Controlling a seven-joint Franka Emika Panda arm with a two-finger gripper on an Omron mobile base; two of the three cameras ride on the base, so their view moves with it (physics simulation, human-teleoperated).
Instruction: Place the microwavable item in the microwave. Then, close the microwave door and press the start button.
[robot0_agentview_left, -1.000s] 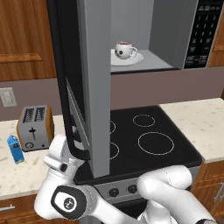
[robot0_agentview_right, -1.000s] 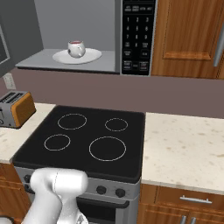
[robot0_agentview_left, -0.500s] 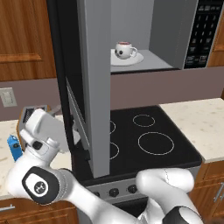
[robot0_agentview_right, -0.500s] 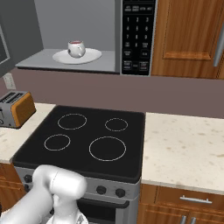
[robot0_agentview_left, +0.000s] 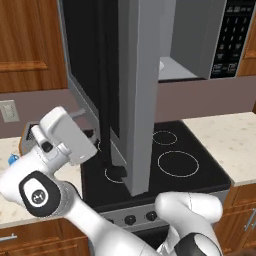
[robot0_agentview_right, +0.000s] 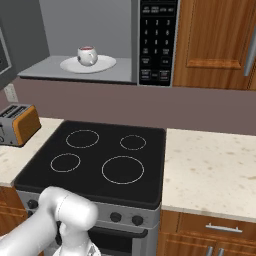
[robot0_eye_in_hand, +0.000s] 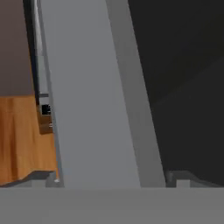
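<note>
The small white mug (robot0_agentview_right: 87, 55) stands on a white plate (robot0_agentview_right: 102, 64) inside the open microwave (robot0_agentview_right: 125, 30), left of the black keypad strip (robot0_agentview_right: 159, 40). The microwave door (robot0_agentview_left: 142, 100) hangs swung out over the stove and is seen nearly edge-on, its dark glass (robot0_agentview_left: 90, 65) facing left. It hides the mug in the left base view. My gripper (robot0_agentview_left: 87, 127) is at the door's outer face, low on its left side. In the hand view my gripper (robot0_eye_in_hand: 111, 179) is open, its fingertips (robot0_eye_in_hand: 43, 177) wide apart. The door's grey frame (robot0_eye_in_hand: 92, 96) fills the space just ahead of them.
A black four-ring stove top (robot0_agentview_right: 100, 155) lies under the microwave. A silver-and-brown toaster (robot0_agentview_right: 17, 124) sits on the left counter, with a blue carton (robot0_agentview_left: 12, 159) beside it. Pale stone counter (robot0_agentview_right: 210, 170) runs to the right, below wooden cabinets (robot0_agentview_right: 215, 40).
My hand has risen from low in front of the stove to the door's outer face. The door has swung rightward toward the microwave and now hides the mug in the left base view.
</note>
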